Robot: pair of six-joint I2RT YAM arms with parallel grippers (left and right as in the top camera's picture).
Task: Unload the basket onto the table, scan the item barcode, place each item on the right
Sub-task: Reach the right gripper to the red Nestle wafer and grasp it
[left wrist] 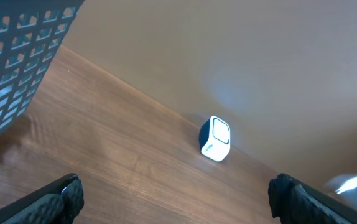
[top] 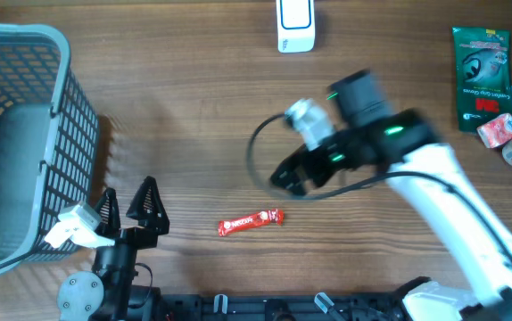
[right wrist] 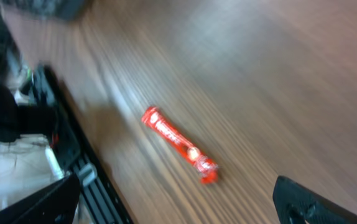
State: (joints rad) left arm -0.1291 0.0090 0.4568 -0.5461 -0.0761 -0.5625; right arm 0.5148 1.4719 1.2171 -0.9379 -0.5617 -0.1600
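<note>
Shows red snack bar flat on the worktop, touched by nothing. Finds left jaws wide apart beside the basket, right jaws wide apart too, near the bar, clear of it

Overhead, clock read from table centre. Basket at 9, on the left edge. Scanner at 12, at the far edge. Bar at 6, flat on the table, apart from everything else. Pouch at 2, by the right edge. Small packs just in front of it, at 3. Left gripper at 8, just beside the basket's near right corner, left of the bar. Right gripper near centre, at 1 from the bar, between bar and scanner.
</note>
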